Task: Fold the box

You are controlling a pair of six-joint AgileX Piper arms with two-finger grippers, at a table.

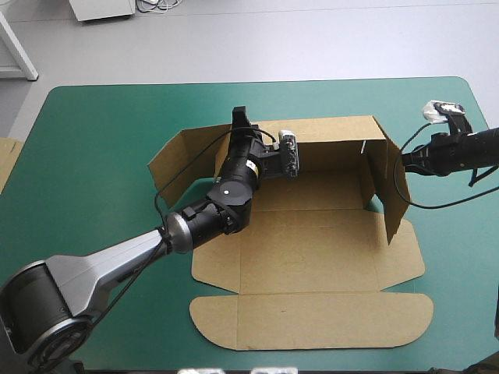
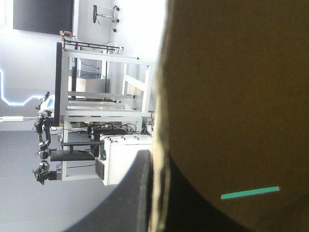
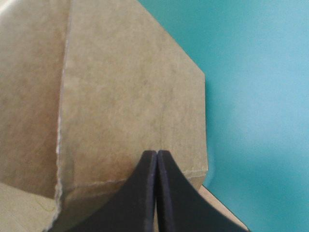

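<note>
You had the brown box (image 1: 312, 257) at the middle of the table (image 1: 93, 140): back and right walls raised, left flap half up, lid flat. The left pincer (image 2: 153, 162) clamped the back wall. The right pincer (image 3: 157, 155), fingers together, met the right wall. Tucking was apparently not yet done.

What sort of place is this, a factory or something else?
Probably a robotics test bench, not a factory line: one table under a teal-green cover, a left arm and a right arm reaching in from its sides, both at a single partly folded brown box.
</note>
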